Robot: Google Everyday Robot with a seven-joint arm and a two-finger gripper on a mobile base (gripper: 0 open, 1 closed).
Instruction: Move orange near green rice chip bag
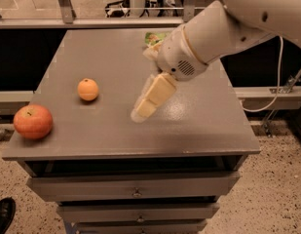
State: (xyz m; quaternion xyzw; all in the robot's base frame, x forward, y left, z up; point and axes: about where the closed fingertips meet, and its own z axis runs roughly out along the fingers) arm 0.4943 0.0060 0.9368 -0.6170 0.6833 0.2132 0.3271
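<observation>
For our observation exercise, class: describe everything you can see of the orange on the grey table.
The orange is small, round and evenly yellow-orange, with smooth, slightly glossy skin. It looks whole and sits on the left part of the grey table, touching only that top. A larger red apple lies apart from it, nearer the front left corner. The gripper hangs to the orange's right, over the table's middle, not touching the fruit.

Apple (pixel 33 122) at front-left corner of gray table (pixel 91 48), drawers (pixel 135 193) beneath, black shoe (pixel 3 214) on floor
</observation>
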